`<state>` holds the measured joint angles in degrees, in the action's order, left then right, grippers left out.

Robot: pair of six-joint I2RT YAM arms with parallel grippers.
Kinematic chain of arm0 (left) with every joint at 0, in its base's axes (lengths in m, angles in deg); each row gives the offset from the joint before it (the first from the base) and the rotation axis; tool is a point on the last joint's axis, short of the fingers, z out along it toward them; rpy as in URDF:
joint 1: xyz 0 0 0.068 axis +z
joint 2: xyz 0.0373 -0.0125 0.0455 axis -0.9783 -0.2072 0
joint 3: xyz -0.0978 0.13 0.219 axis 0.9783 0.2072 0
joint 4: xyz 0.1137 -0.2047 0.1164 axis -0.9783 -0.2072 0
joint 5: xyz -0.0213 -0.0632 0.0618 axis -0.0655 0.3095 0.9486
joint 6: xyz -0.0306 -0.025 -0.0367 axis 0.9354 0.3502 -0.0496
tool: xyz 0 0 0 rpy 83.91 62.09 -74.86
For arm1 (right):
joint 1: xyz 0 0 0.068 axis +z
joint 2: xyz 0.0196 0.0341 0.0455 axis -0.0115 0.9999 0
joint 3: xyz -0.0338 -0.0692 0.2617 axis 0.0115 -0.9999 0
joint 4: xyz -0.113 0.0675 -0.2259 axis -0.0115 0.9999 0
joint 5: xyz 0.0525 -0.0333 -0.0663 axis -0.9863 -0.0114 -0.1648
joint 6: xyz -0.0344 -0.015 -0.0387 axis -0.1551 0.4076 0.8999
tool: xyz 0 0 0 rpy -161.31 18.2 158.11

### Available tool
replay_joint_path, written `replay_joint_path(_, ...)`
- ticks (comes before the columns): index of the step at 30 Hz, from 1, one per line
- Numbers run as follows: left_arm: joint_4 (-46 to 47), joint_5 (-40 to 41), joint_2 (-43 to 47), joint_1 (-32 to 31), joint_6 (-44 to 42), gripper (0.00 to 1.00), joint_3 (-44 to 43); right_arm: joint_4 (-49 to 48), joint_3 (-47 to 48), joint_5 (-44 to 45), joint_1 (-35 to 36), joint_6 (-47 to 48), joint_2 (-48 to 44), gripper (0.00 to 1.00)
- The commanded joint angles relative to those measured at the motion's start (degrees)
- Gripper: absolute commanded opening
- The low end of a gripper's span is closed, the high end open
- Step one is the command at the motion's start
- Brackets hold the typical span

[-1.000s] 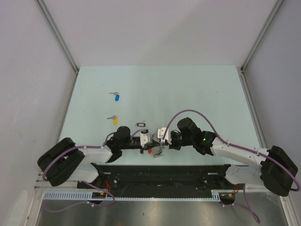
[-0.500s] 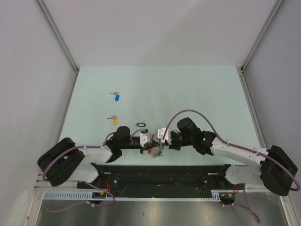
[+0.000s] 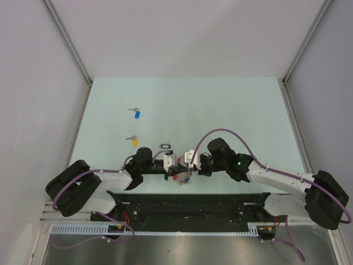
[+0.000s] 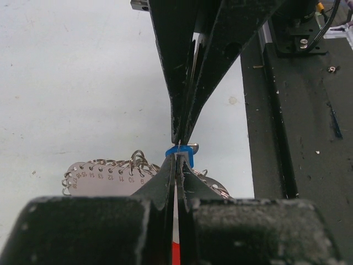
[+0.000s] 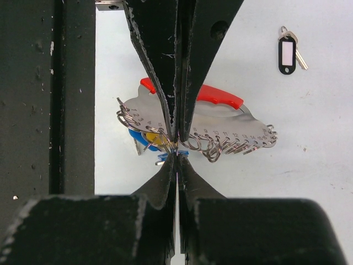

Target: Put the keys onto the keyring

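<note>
The left gripper (image 4: 176,160) and right gripper (image 5: 176,157) meet tip to tip, both pairs of jaws pressed together at a small blue-headed silver key (image 4: 181,153); I can't tell which one actually pinches it. Just beneath them, near the arm bases and held up off the pale green table (image 3: 231,110), is the large silver keyring with the thick red plastic arc (image 5: 220,118). A loose blue-headed key (image 3: 137,114) and a yellow-headed key (image 3: 134,140) lie well apart from it.
</note>
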<state>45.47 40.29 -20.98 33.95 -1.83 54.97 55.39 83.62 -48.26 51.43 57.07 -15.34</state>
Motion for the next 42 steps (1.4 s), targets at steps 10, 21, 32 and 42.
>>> replay_joint_path(10,9.31,-2.38,-0.4,1.12,4.34,0.01,-0.57,-2.4,2.05,-0.95,0.9,0.56,2.47,0.0)
replay_joint_path(21,9.14,1.13,-2.15,1.29,5.4,0.0,0.04,-2.23,2.13,2.03,0.9,-1.63,0.2,0.0)
replay_joint_path(32,-6.85,11.68,-5.41,0.77,9.35,0.12,-4.35,0.5,2.05,23.63,1.34,-19.2,-6.22,0.0)
replay_joint_path(42,-28.82,30.04,7.15,-3.28,22.44,0.68,-9.35,7.88,3.1,31.65,-2.25,-36.43,-13.96,0.0)
